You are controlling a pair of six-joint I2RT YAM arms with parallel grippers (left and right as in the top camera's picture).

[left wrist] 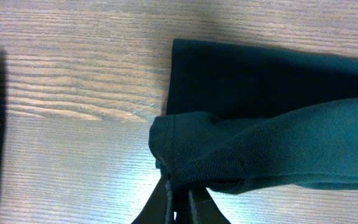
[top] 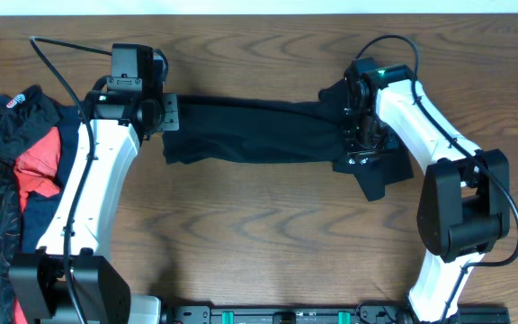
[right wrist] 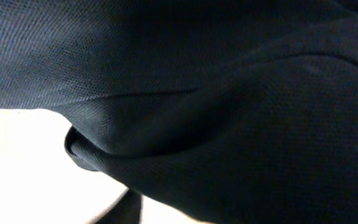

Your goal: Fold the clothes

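Left claw (left wrist: 179,191): closed on the black garment (left wrist: 278,143). The left wrist view shows both fingers pinched on a rolled hem corner at 6 o'clock, and the cloth bulges out of the pinch towards 3 o'clock.

Right claw (top: 363,137): it sits on the opposite end of the same garment. Fabric fills the right wrist view and hides the jaws, so I cannot tell whether that claw has closed on the cloth or only presses into it.

The garment lies across the middle of the counter (top: 268,238) as a long band running from 9 to 3 o'clock between my two claws. It is loosely doubled lengthwise, and a small flap sticks out at 5 o'clock from the right claw.

Handling, in my judgement:
- The cloth is light, limp knit that drapes, creases and holds no shape.
- It will sag wherever it is unsupported.
- It is not fragile, and the weave gives fair grip.
- A thin pinch could slip off a single layer.
- The best holds are the corners and hems, taken through all layers, one at each end, so the band lifts evenly.

A pile of other clothes (top: 12,171), red, navy and patterned black, lies well apart at the 9 o'clock edge of the counter.
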